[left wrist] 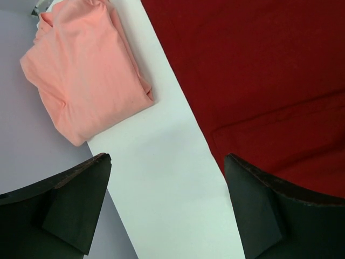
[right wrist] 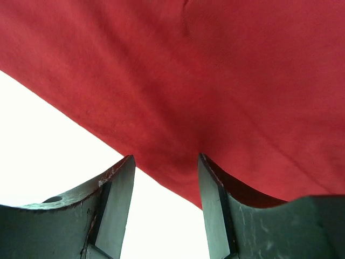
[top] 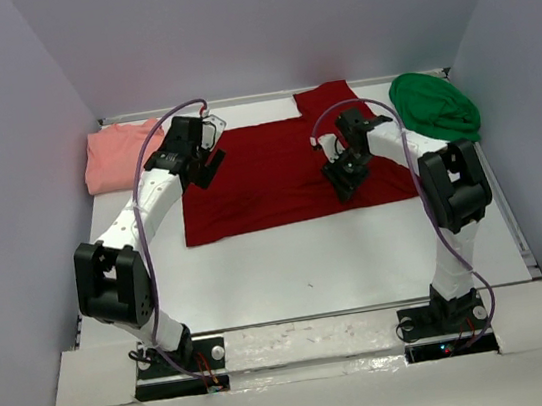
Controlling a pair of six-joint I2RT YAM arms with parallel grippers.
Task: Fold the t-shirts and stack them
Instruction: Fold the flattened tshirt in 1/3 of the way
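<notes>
fingers of the left gripper are wide apart and hold nothing. between them there is only bare white table. one finger is over the table and the other is over the left edge of the red shirt. i think the gripper hangs there so it can come down and pinch that edge for a fold.

far left, in the back corner, sits the pink shirt. it is folded into a small thick bundle. it looks done, and i think it is put there to keep out of the way and to start the pile.

in the middle lies the red shirt, spread wide and flat, with one sleeve poking out at the back. in the left wrist view one layer lies on top of another, so it looks partly folded. it is flat so that its edges are easy to grab.

next comes the right gripper, low over the near right part of the red shirt. its fingers are apart too, but not as wide. nothing is pinched between them. the cloth's edge runs across the gap, with white table beside it. i think it is opening to leave that side.

far right, in the back corner, the green shirt lies in a crumpled heap, not folded yet. i think it waits there for its turn.
</notes>
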